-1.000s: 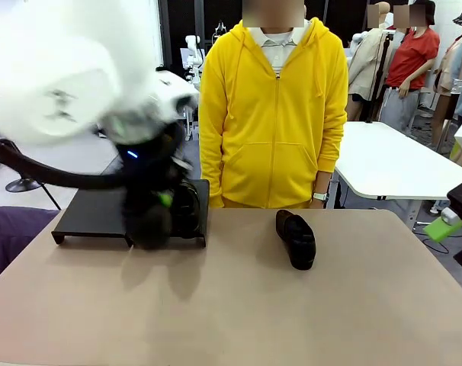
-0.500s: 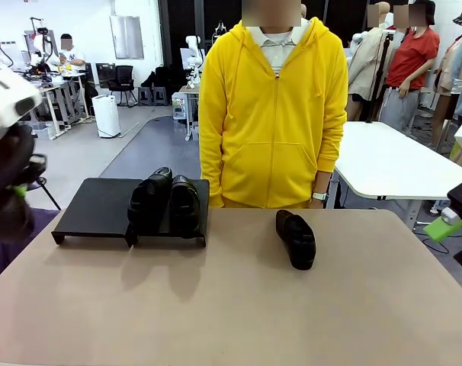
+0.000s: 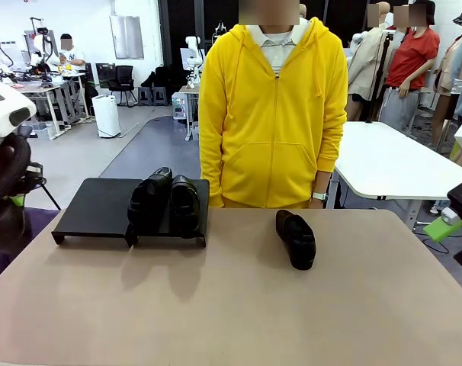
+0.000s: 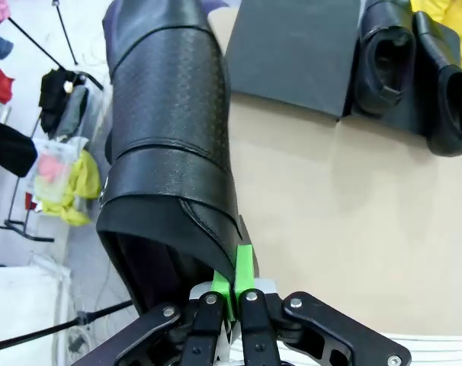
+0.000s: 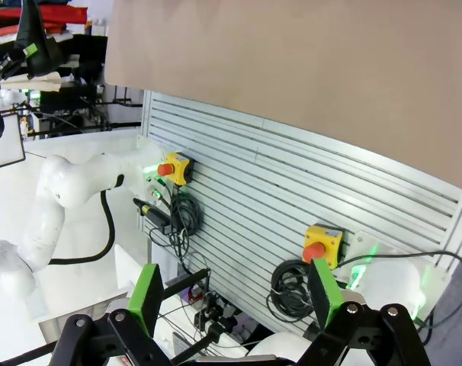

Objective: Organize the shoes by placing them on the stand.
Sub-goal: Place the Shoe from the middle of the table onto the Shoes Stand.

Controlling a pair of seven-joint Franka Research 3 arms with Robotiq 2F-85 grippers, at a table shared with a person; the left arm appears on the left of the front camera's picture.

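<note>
Currently we list four shoes, one stand and two grippers.

Entry 1, left gripper point(image 4: 235, 278): the jaws are pinched narrow, and the green pads point(image 4: 245, 263) clamp the rim of the held shoe point(image 4: 170, 145). This is a glossy black loafer with a textured upper, and in the wrist view it rises from the pads out past the table's edge. In the front view the left arm point(image 3: 2, 114) sits at nine o'clock, off the side of the table point(image 3: 231, 305).

Entry 2, right gripper point(image 5: 235, 293): the jaws are spread wide with nothing between the pads. It faces a slatted metal panel point(image 5: 292, 206) that carries two yellow stop boxes point(image 5: 322, 240) with red buttons.

Entry 3, stand point(image 3: 94, 207): it is black and low and stands at ten o'clock on the table, against the far edge. Its right platform holds the first racked shoe point(image 3: 149, 200) and the second racked shoe point(image 3: 185, 204), side by side and touching.

Entry 4, loose shoe point(image 3: 296, 239): it lies flat on the table at one o'clock from the middle, well apart from the stand.

Entry 5, person point(image 3: 273, 114): wearing a yellow hoodie, the person stands at twelve o'clock behind the far edge with arms down.
</note>
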